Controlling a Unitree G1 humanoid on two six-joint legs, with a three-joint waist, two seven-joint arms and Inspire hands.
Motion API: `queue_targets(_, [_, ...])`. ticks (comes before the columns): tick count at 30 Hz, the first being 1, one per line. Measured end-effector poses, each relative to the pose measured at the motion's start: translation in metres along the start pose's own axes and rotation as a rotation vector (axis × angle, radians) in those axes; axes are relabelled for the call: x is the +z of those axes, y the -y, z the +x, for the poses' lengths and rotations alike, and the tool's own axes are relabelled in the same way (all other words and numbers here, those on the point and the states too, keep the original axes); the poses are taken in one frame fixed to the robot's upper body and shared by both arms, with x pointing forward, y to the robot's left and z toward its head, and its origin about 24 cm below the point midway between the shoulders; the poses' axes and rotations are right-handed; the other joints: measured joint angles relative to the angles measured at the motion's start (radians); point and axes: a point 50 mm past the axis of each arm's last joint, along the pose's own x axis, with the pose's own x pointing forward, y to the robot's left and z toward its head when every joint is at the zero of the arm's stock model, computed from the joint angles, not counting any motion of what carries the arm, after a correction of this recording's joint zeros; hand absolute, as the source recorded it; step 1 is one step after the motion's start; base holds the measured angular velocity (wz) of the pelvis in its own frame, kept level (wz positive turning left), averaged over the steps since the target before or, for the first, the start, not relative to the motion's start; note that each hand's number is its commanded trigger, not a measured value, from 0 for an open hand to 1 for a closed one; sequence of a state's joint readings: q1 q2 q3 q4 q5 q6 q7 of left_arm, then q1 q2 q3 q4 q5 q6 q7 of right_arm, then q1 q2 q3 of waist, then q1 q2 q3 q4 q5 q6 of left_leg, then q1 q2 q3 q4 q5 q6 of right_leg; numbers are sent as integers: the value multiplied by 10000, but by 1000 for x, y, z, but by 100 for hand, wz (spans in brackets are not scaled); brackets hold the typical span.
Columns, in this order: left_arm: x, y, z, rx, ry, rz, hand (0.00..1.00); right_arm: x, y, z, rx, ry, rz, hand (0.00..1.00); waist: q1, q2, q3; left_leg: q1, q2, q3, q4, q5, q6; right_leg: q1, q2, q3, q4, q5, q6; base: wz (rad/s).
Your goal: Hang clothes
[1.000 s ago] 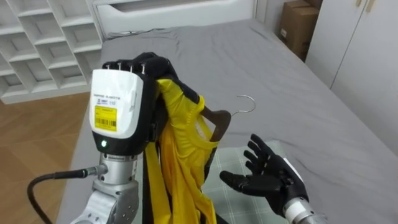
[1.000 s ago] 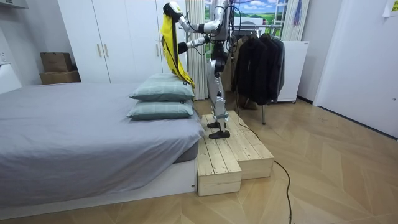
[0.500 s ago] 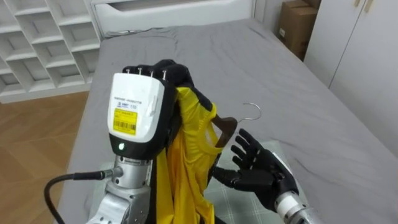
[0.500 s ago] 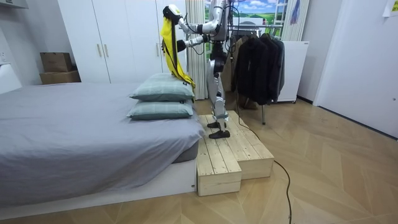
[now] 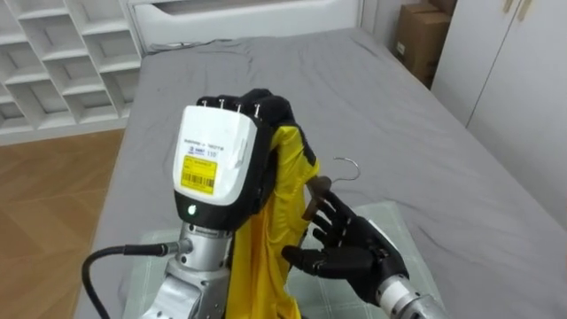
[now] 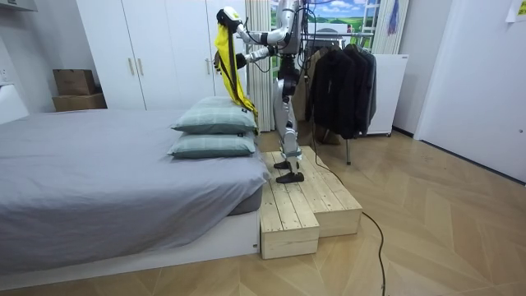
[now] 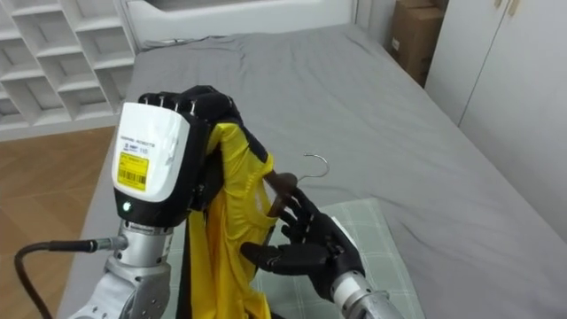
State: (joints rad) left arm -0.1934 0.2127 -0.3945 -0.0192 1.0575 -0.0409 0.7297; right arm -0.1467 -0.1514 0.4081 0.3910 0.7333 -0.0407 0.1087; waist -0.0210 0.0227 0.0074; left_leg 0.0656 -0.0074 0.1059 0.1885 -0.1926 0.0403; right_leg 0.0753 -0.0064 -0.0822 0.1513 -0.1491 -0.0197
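Yellow garment (image 5: 266,239) up in front of my head camera, hanging from the left hand (image 5: 217,164), whose dark fingers are curled tight round the top of the cloth. I see the white back of that hand facing me. A wooden hanger (image 5: 314,197) pokes out from the garment's neck on the right side, its metal hook (image 5: 347,165) standing free above the grey bed (image 5: 266,80).

My right hand (image 5: 341,252) is lower and to the right, palm turned toward the garment, fingers straight and spread, holding nothing. Its fingertips reach the hanger's wooden end; I cannot tell whether they touch it. Beneath that hand lies a pale green pillow (image 5: 403,239).

From the room view, I have the robot standing upright on a wooden platform (image 6: 304,205) at the foot end of the bed, both arms stretched out over the stacked pillows (image 6: 215,131), the garment (image 6: 230,66) dangling down to their level at their edge. A rack of dark clothes (image 6: 341,82) stands just behind the robot.
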Motion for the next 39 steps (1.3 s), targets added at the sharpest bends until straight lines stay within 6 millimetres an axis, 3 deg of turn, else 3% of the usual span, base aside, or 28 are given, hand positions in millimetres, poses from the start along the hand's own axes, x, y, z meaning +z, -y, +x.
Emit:
queue_targets(19, [0,1,0,19,-174,74,100,-5,-5,1,176,-185,617,0,16,76,37,187,0,2,-198,-1,-2,80,83,32,0,3,-6,0])
queue_targets(27, [-1,0,0,32,-213,63,100,-6,-4,0,80,-122,2265,0,-8,76,36,105,-17,-6,-196,-1,-1,8,80,11,-7,3,-6,0])
queue_targets(28, [-1,0,0,33,-221,73,100,-6,-4,0,80,-128,2410,55,-4,76,35,96,-19,-6,-195,-1,-2,-3,77,11,-6,3,-6,0])
queue_targets(29, [-1,0,0,34,-260,103,100,-7,-4,0,88,-146,2542,100,-6,78,34,75,-21,-7,-193,-1,-1,-31,74,13,-6,3,-6,0])
queue_targets(39, [-2,-1,6,224,-257,187,100,-19,10,-3,-798,-640,2810,100,-13,191,23,165,-14,-10,-168,0,-1,68,37,11,-16,3,-6,0])
